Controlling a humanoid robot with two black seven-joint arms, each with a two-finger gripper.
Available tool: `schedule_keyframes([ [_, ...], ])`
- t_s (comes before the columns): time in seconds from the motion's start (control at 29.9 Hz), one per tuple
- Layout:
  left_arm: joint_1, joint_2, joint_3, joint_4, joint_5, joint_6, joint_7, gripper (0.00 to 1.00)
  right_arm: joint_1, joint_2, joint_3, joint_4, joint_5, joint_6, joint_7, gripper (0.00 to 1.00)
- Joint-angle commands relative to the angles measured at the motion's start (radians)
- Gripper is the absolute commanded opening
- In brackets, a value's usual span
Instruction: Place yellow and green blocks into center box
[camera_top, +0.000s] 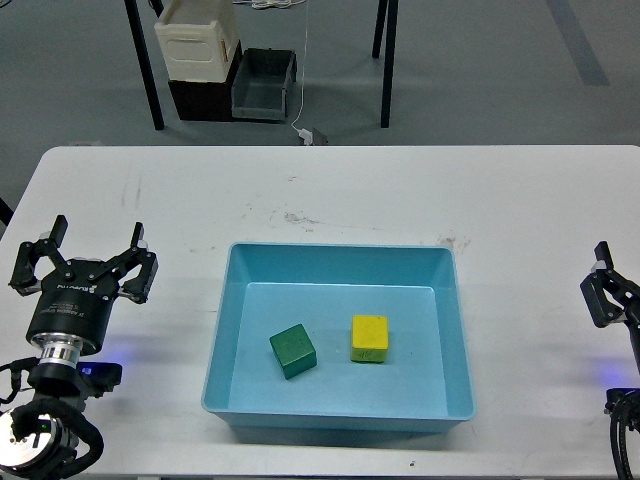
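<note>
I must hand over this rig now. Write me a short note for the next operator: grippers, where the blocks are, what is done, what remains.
Left gripper: open, empty, above the white table, left of the tray.
Right gripper: at the right edge, only partly in view; open or shut cannot be told; nothing seen in it.
Small dark green cube and small bright yellow cube: both lying inside the large shallow light blue plastic tray, side by side, apart.
Done: both blocks are in the box.
Left: nothing to place; just confirm.
</note>
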Motion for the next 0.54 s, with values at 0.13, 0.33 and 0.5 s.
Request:
schedule_keyframes([
  [0.13, 0.000, -0.025, -0.002, 0.037, -0.002, -0.008, -0.001, 1.00, 0.012, 0.000, -0.006, -0.016, -0.002, 0.004, 0.011, 1.00],
  [0.33, 0.000, -0.045, -0.003, 0.043, -0.002, -0.008, -0.003, 1.00, 0.009, 0.000, -0.006, -0.016, -0.004, 0.004, 0.015, 1.00],
  [0.5, 0.000, -0.048, -0.014, 0.043, -0.002, -0.008, -0.003, 1.00, 0.011, 0.000, -0.006, -0.018, -0.007, 0.003, 0.015, 1.00],
])
